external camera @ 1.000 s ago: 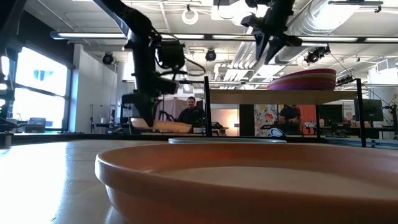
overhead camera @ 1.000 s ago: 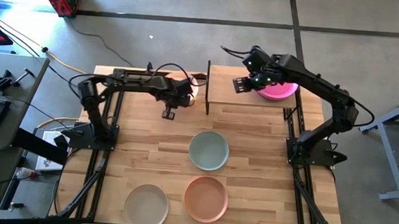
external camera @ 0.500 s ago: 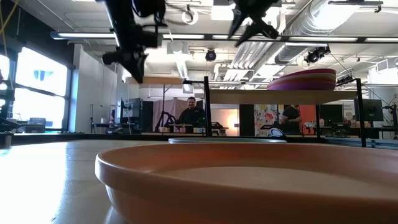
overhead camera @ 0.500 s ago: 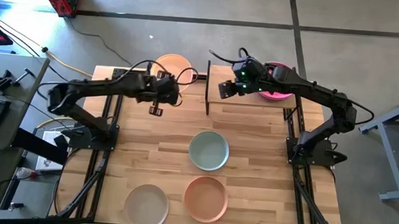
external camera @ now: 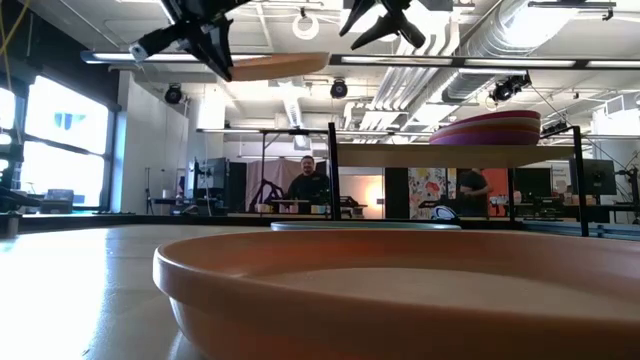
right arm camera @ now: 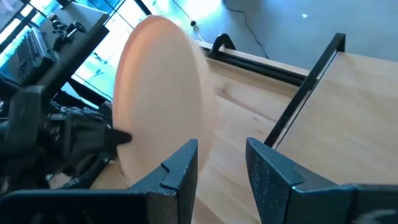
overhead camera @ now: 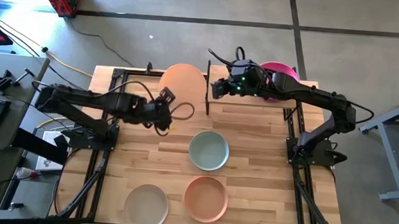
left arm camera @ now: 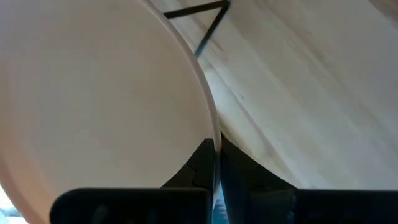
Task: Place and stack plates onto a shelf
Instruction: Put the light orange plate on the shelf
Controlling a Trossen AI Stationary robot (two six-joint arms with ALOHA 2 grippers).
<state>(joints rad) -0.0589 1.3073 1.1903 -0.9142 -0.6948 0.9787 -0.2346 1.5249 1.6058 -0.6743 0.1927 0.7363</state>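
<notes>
While the left gripper (overhead camera: 164,99) carries a salmon plate (overhead camera: 182,85) high over the table's (overhead camera: 250,198) far edge, the high view shows the right gripper (overhead camera: 215,89) just beside that plate's other rim, above the shelf's (overhead camera: 249,101) left end. A magenta-topped stack (overhead camera: 283,70) sits on the shelf's right end. A pale teal plate (overhead camera: 209,149) lies at the table's middle, an orange-red plate (overhead camera: 206,198) and a beige plate (overhead camera: 146,205) near its front edge.

In the low view the salmon plate (external camera: 275,65) hangs roughly level above and to the left of the shelf (external camera: 455,153), pinched at its rim by the left gripper (external camera: 222,62), with the right gripper (external camera: 375,18) close to its free edge, fingers spread. The stack (external camera: 485,129) rests on the shelf board. The orange-red plate (external camera: 400,290) fills the foreground.

The left wrist view has that arm's fingers (left arm camera: 205,163) pressed together on the thin rim of the salmon plate (left arm camera: 99,93), table boards beyond.

The right wrist view shows the right gripper (right arm camera: 221,162) with jaws apart and holding nothing, the salmon plate (right arm camera: 165,93) ahead of them and a black shelf post (right arm camera: 305,87) nearby.

This looks like a hand-over between arms. The risk I see is the grip: a single rim pinch leaves the plate free to swing, so if the right jaws close off the rim, or the left lets go early, the plate could drop onto the shelf's edge or post.
</notes>
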